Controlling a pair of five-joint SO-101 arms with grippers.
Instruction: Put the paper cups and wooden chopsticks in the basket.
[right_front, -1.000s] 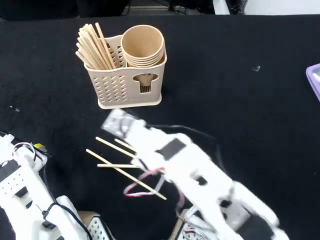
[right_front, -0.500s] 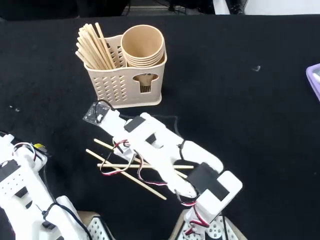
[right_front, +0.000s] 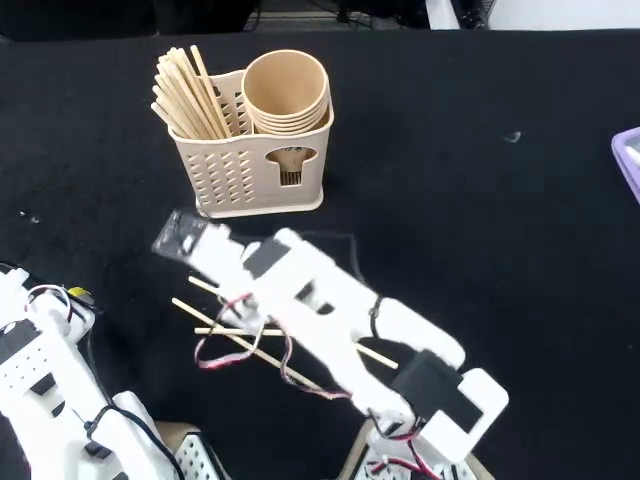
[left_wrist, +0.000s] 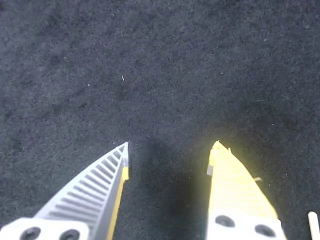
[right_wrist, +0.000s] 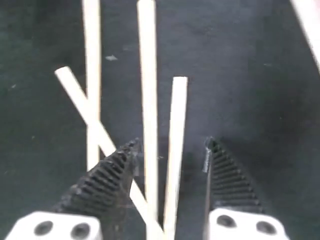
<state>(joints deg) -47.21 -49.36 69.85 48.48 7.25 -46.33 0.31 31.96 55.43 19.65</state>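
the right gripper (right_wrist: 170, 145) is hanging low over the loose wooden chopsticks (right_wrist: 148, 100) on the black table (right_front: 480, 230), with its jaws standing partly open and gripping nothing. two of the sticks are lying side by side in the gap between its black ridged fingertips (right_wrist: 115, 165), the longer one just beside one fingertip. a third stick is lying outside that fingertip, and a fourth is crossing it at a slant and running under the same finger. whether the pads are touching any stick cannot be told. in the high view the white right arm (right_front: 330, 310) is stretching from the near edge across this scatter of sticks, towards the basket (right_front: 250, 175) and almost up to it.

the basket is standing upright farther back on the table. the stacked paper cups (right_front: 286, 90) are sitting in one compartment, and a bundle of chopsticks (right_front: 185, 95) is leaning in the other, their ends sticking up past the rim.

the left gripper (left_wrist: 170, 147) is pointing down at bare black cloth, its jaws spread wide and holding nothing. the left arm (right_front: 40, 390) is sitting at the near corner, well apart from the loose sticks
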